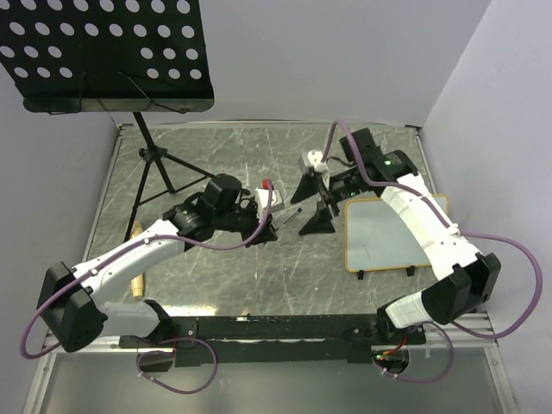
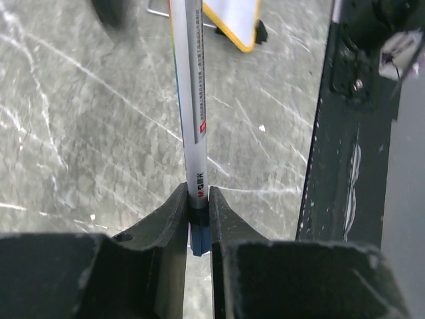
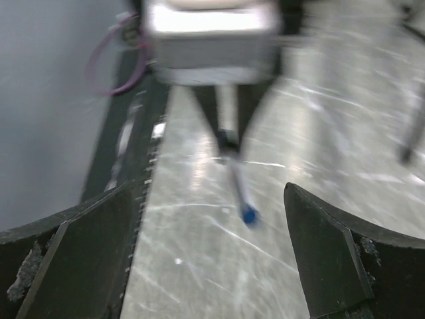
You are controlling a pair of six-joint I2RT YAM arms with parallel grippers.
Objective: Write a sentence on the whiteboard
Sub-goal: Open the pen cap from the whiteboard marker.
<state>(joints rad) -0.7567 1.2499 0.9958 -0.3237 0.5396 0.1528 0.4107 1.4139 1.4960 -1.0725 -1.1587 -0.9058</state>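
The whiteboard (image 1: 379, 237), white with a thin tan frame, lies flat at the right of the table, partly under my right arm. Its surface is blank; no sentence shows. One corner of it shows at the top of the left wrist view (image 2: 234, 20). My left gripper (image 1: 274, 224) is shut on a silver marker (image 2: 191, 100) with a blue end, which points toward the right gripper. My right gripper (image 1: 312, 207) is open and empty, facing the marker's blue tip (image 3: 249, 214) just left of the board. In the right wrist view the gripper (image 3: 211, 189) is wide open.
A black perforated music-stand tray (image 1: 103, 52) hangs over the back left, with its tripod legs (image 1: 159, 168) on the table. A tan wooden stick (image 1: 136, 280) lies by the left arm. A black rail (image 1: 285, 328) runs along the near edge.
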